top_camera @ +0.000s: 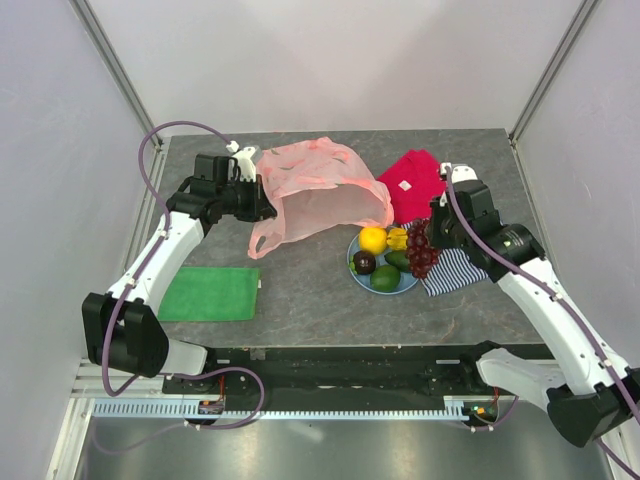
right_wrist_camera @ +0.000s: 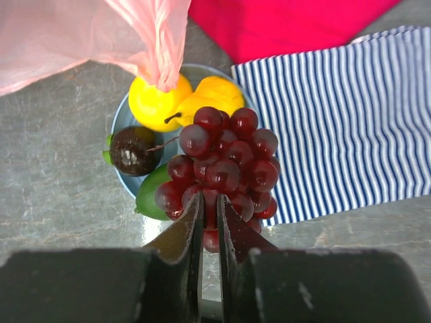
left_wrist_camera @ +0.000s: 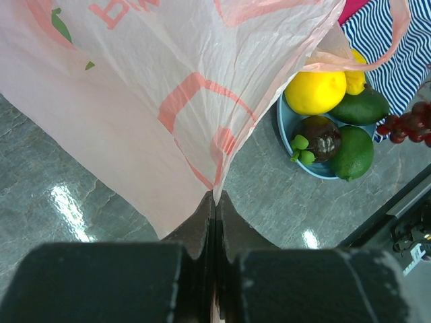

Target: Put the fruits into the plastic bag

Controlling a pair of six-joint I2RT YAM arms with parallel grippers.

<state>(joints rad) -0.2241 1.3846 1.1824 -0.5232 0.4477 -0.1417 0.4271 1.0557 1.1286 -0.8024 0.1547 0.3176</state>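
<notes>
Left claw (left_wrist_camera: 215, 196) is pinched tight on a fold of the pink bag (left_wrist_camera: 155, 81), jaws flat together with only thin film between them. It holds that edge up off the desk (top_camera: 300, 290), so the mouth gapes toward the plate (left_wrist_camera: 284, 134).

On the other side, the right claw (right_wrist_camera: 210, 202) has its jaws set narrow around the grape bunch (right_wrist_camera: 225, 161). It grips at the top, though I cannot tell whether it has the stem or the upper grapes. The cluster hangs over the edge of the plate, where it meets the striped cloth (right_wrist_camera: 337, 114).

The bunch looks light but lumpy and loose. Those smooth round grapes could slide or pop off under a hard squeeze, so a gentle hold at the stem end seems wisest, and I'd expect it to swing in transit.

The bag is the tricky partner, I'd say. It's flimsy and crinkly with nothing stiff in it, and it sags wherever it isn't held, so the opening depends wholly on that left pinch.

On the plate sit the lemon (left_wrist_camera: 316, 91), the dark round fruit (left_wrist_camera: 322, 138), the avocado (left_wrist_camera: 360, 108) and the lime (left_wrist_camera: 353, 153), packed close together. They look firm, smooth-skinned and heavier than the grapes. A grip across the widest part of each seems safest, since round skins can squirt out from two narrow fingers.

A red cloth (right_wrist_camera: 283, 27) lies beyond the plate, and a green cloth (top_camera: 210, 293) lies near the left arm
</notes>
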